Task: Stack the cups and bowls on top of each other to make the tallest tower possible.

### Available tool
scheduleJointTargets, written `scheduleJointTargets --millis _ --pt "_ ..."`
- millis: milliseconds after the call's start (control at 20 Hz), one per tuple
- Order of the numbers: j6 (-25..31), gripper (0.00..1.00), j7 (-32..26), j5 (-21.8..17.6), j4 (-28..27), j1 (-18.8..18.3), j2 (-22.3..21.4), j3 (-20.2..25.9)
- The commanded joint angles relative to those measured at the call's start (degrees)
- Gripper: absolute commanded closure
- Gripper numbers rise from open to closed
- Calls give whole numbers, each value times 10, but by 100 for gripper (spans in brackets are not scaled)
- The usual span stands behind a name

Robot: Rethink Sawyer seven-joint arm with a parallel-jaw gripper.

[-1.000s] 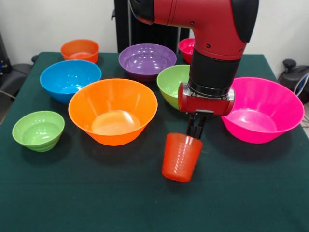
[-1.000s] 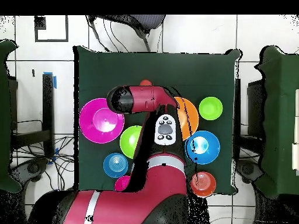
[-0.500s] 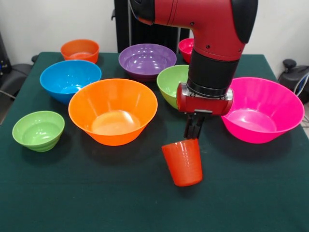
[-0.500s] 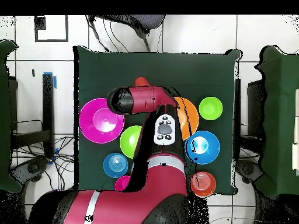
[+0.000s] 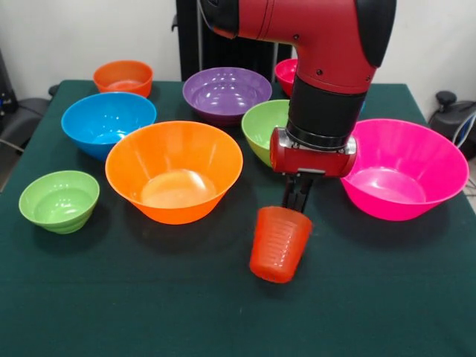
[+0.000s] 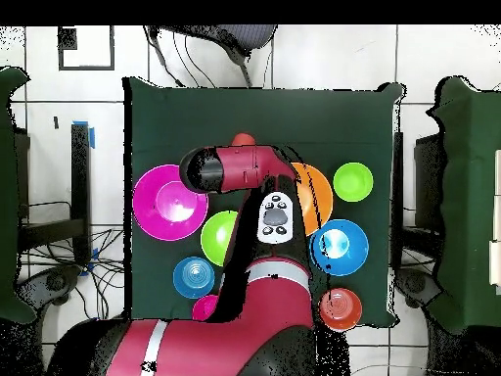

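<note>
Near the lower centre of the front view, the gripper (image 5: 297, 202) is clamped on the rim of the orange-red cup (image 5: 279, 243), which hangs tilted, its base leaning to the lower left over the green table (image 5: 111, 305). Left of the cup stands the large orange bowl (image 5: 174, 171), and to its right the large pink bowl (image 5: 405, 167). Behind the arm, the medium green bowl (image 5: 264, 128) is partly hidden.
</note>
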Motion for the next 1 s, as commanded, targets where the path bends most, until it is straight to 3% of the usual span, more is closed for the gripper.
scheduleJointTargets --millis 50,850,900,1000 --pt "83 100 -67 -42 -17 2 14 57" --pt "84 100 -56 -49 -24 3 14 59" --pt "84 0 -51 -48 -26 3 15 58" --pt "80 0 -57 -52 -27 4 13 59"
